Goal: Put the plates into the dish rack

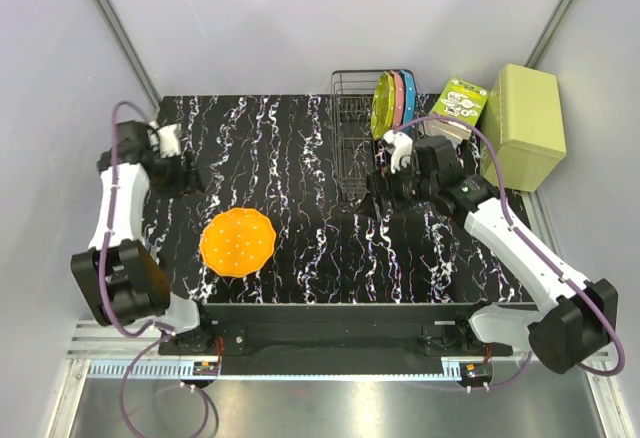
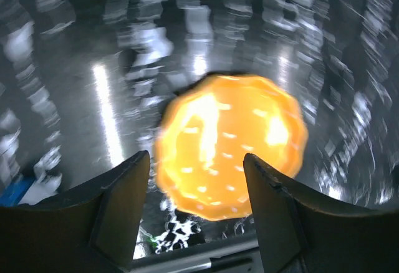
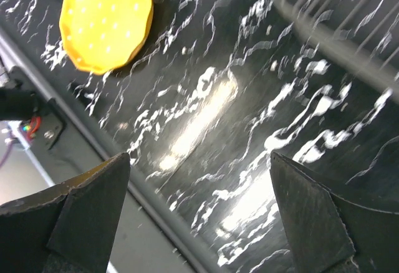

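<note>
Looking down from the top camera: table (image 1: pixel 300 158) is black with white veining. Orange plate (image 1: pixel 237 242) lies flat on it, near-left of centre, touching neither arm. Rack (image 1: pixel 352 138) stands at the far edge, right of centre. Three plates stand on edge in its right end, side by side: green plate (image 1: pixel 381 106), pink plate (image 1: pixel 397 98), blue plate (image 1: pixel 407 96). Left gripper (image 1: pixel 185 180) sits over the table's left side, farther back than the orange plate and apart from it. Right gripper (image 1: pixel 378 186) sits just near of the rack. Jaw spread of either is hard to read from this view. Green box (image 1: pixel 528 126) stands on the table's far right corner, with a patterned packet (image 1: pixel 460 100) between it and the rack.

Left wrist view, blurred: left gripper (image 2: pixel 194 161) has its fingers (image 2: pixel 118 198) parted, nothing between them. Orange plate (image 2: pixel 230 145) lies on the table (image 2: pixel 93 67) beyond the tips, not gripped.

Right wrist view: right gripper (image 3: pixel 199 161) is spread wide and holds nothing, bare table (image 3: pixel 249 98) below it. Orange plate (image 3: pixel 107 20) shows at upper left, well away. Blurred rack (image 3: pixel 336 5) wires cross the upper right corner.
</note>
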Controlling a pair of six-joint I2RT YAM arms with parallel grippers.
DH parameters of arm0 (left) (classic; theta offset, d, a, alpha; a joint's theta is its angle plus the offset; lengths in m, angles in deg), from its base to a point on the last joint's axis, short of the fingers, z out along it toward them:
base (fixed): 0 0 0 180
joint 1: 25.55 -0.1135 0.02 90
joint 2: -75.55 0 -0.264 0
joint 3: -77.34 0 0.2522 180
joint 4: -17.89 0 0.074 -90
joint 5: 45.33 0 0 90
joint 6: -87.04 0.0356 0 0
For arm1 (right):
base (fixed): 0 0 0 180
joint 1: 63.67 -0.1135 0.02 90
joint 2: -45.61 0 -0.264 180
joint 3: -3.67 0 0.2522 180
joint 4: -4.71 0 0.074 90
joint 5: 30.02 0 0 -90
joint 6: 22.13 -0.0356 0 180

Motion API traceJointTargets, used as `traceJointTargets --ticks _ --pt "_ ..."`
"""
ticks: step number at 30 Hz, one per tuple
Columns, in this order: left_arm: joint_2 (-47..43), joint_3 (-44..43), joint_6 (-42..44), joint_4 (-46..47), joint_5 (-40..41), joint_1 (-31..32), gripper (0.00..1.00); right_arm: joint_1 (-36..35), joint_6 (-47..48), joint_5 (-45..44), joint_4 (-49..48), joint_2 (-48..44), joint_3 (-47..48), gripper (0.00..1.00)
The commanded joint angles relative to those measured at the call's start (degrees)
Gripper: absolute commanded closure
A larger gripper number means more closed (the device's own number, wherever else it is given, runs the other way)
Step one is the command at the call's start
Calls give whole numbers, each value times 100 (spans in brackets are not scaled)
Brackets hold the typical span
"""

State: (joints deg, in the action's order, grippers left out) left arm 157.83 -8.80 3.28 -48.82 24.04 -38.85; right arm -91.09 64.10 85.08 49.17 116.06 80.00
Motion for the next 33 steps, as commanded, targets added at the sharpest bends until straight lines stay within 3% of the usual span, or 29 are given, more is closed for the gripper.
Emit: traceJointTargets --ticks 1,4,9,14,20,25,33 --pt "613 259 -308 57 33 -629 34 263 -528 460 -134 -391 -385 0" --pt "956 259 -115 74 -721 -840 33 448 -537 522 -143 -454 -394 0" --pt "1543 522 -9 355 -785 -1069 33 597 -511 583 -178 -498 -429 0" --pt "2230 462 254 426 -1074 -1078 40 624 -860 750 -283 -463 -657 0" --pt "2618 374 1017 119 -1313 -684 50 563 -2557 1506 -1511 64 -1578 1" --pt "2626 576 1423 -478 -1295 -209 59 141 -3557 1112 -3295 574 -2274 1" --pt "2389 743 1258 -866 -1505 679 54 -641 -4377 637 -4343 882 -2978 1"
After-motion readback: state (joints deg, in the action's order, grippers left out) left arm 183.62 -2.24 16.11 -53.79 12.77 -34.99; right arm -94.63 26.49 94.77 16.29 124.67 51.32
